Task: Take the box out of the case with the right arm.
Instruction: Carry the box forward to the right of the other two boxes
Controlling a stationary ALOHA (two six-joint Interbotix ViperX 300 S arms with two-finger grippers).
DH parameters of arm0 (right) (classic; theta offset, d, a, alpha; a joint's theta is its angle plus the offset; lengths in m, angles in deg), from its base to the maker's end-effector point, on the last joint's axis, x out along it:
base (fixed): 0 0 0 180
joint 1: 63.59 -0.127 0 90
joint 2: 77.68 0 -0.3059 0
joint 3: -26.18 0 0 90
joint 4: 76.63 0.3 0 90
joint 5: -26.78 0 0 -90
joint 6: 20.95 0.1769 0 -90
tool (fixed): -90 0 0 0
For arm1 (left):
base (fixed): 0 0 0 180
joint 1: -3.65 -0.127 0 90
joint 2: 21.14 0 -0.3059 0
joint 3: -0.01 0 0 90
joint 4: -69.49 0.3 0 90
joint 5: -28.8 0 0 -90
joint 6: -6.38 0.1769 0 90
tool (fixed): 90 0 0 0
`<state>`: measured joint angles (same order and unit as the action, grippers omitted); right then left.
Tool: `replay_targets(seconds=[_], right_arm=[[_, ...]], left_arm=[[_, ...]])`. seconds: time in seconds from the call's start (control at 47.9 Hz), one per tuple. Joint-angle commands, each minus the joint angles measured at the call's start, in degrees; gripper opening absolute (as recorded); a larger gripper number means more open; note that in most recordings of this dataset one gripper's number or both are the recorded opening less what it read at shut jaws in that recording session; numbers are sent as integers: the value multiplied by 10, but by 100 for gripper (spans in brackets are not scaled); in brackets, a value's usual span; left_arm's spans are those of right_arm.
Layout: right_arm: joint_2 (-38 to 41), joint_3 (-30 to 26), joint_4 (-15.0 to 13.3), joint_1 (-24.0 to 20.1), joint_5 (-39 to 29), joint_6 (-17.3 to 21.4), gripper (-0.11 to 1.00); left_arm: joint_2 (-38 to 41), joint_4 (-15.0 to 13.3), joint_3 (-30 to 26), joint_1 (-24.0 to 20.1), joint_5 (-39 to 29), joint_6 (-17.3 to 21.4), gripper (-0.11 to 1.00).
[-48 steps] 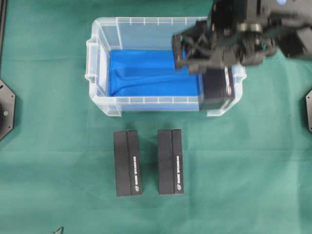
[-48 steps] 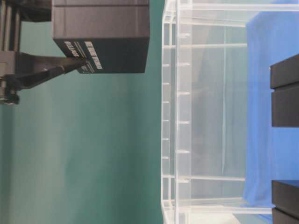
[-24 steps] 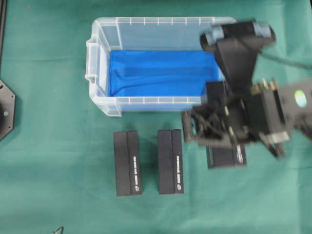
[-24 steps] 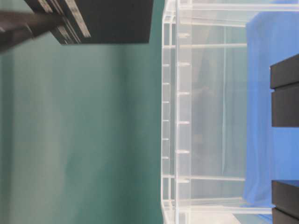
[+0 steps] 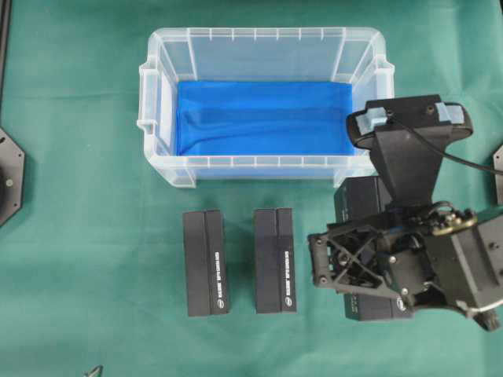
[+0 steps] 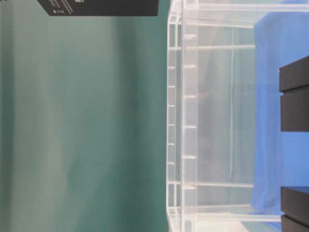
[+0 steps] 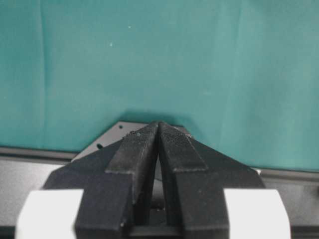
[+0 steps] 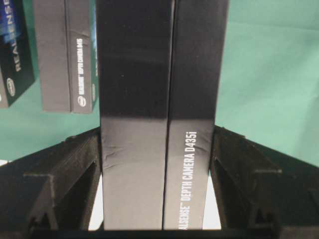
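Gripping a black box [image 8: 159, 109] by its two long sides, right gripper [image 5: 346, 263] carried above the green bench [image 5: 78, 259], clear of the case [image 5: 165, 102], presumably so as to line up with two more boxes [image 5: 240, 261] lying side by side nearby. Box clamped between both fingers [image 8: 65, 174], partly hidden beneath the gripper from overhead. Left gripper [image 7: 158, 144] closed on nothing, parked aside.
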<state>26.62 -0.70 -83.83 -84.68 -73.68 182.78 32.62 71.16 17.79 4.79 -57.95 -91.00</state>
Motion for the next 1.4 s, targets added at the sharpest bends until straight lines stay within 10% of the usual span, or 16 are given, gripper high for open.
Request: replay_targets(seconds=[0.0,0.939,1.377], right_arm=[[-21,-10,-2,-1,-1,1,65],[-18,318,6,3,347,59,65],[-12,336,27,4,381,63,65]], left_arm=[[2,2,-6,1,2,0,0],[5,2,-6,1,3,1,0],[4,1,-5,1,4,1,0]])
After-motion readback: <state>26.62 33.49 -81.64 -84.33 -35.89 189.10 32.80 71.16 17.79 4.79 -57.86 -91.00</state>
